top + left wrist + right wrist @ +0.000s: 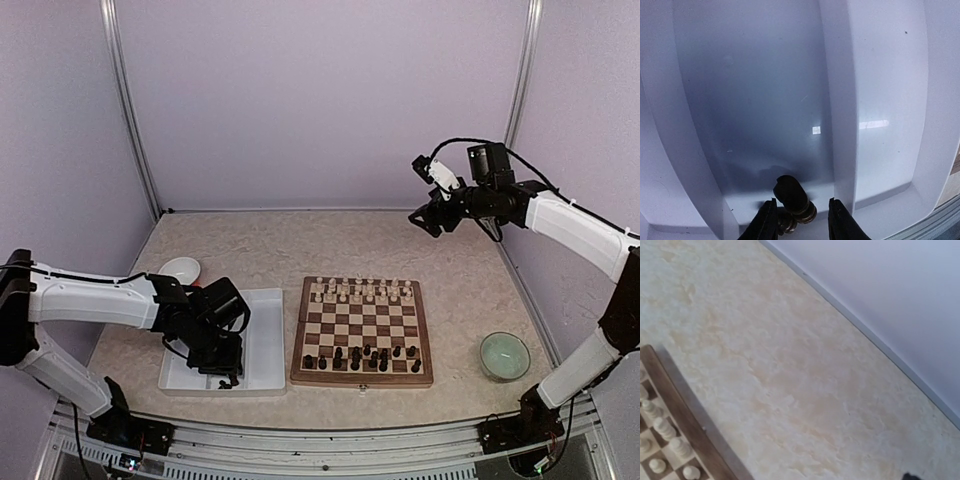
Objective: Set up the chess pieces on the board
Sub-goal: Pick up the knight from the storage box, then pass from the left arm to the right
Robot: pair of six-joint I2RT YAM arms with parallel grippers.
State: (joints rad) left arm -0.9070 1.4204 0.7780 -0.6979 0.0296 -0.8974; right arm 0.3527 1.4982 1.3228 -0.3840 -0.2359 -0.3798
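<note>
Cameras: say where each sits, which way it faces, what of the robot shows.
Top external: high behind the robot, looking down on board, white tray; left arm and right arm show.
Left wrist: on the left arm, facing down into the tray; left claw flanks dark chess pieces.
Right wrist: on the raised right arm, slanting down at table and board corner; no claw clearly shows.
Shared: tray, first two; board, first and third.
</note>
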